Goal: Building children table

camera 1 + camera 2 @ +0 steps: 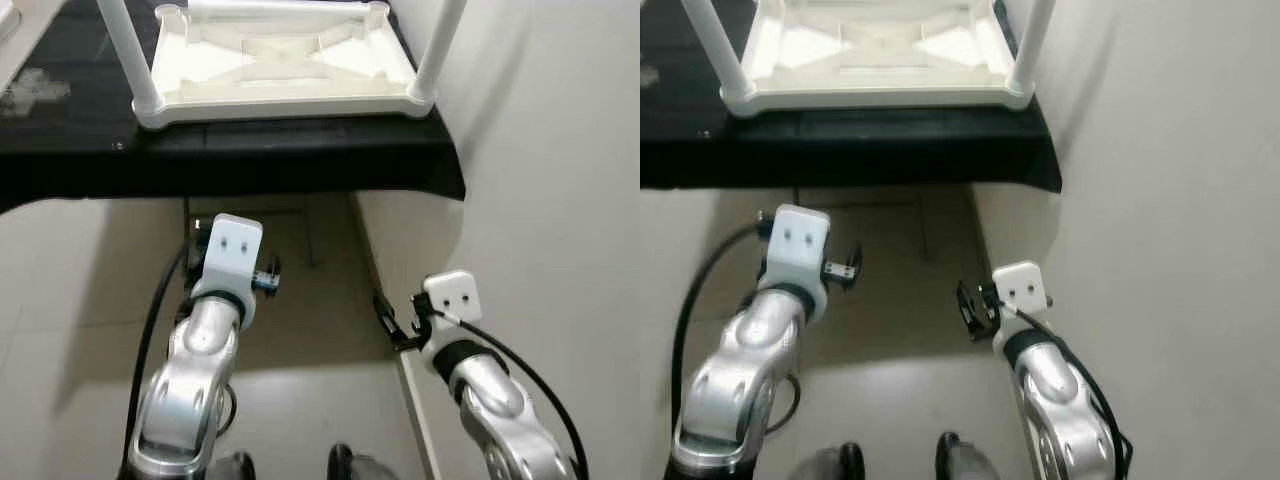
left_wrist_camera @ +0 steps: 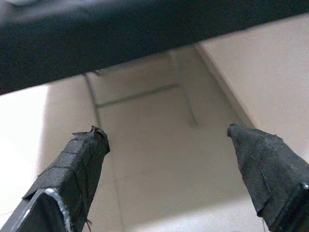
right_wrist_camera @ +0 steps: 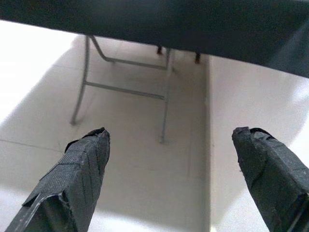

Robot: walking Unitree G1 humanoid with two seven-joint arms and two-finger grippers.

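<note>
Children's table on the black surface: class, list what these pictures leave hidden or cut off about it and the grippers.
- Children's table, upside down: its legs run off the top edge of both eye views, so their ends are unseen.
- Black table: its far side is cut off by the frame in the eye views.
- Left gripper and right gripper: in the eye views, the white wrist housings hide most of the fingers.

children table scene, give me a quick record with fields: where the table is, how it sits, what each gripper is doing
children table: white plastic children table, upside down, underside ribs facing up
legs: white legs fitted at the near corners, pointing up
support: lies on a black tabletop, next to a wall
left gripper: left gripper open, holding nothing, in front of the black tabletop's edge and a little above its height, above the tiled floor
right gripper: right gripper open, holding nothing, in front of the tabletop and a little above its height, near the wall
contact: neither gripper touches the children table
</note>
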